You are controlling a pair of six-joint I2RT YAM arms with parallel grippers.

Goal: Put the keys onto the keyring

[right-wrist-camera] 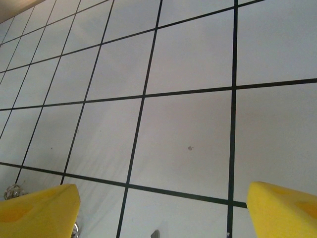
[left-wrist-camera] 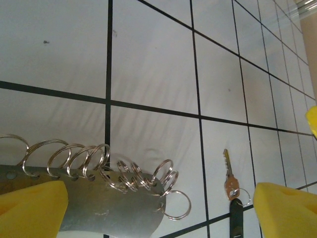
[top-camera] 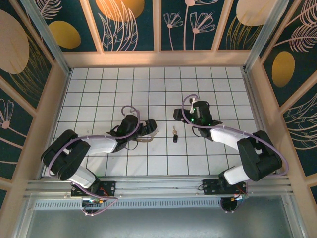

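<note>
1. Currently, left fingers (left-wrist-camera: 32,210) stand wide, empty, over the keyring (left-wrist-camera: 116,215) on the bench (left-wrist-camera: 148,59); closing could shove it.
2. Right fingers (right-wrist-camera: 42,210) wide, empty; keys (left-wrist-camera: 231,186) near the keyring may skid when pinched.

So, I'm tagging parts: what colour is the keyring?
Silvery metal; the keyring shows best in the left wrist view.

1 overhead view, 2 low wrist views

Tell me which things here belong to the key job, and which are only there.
For the job:
keys
keyring

Only there:
tiled table
patterned walls
</note>
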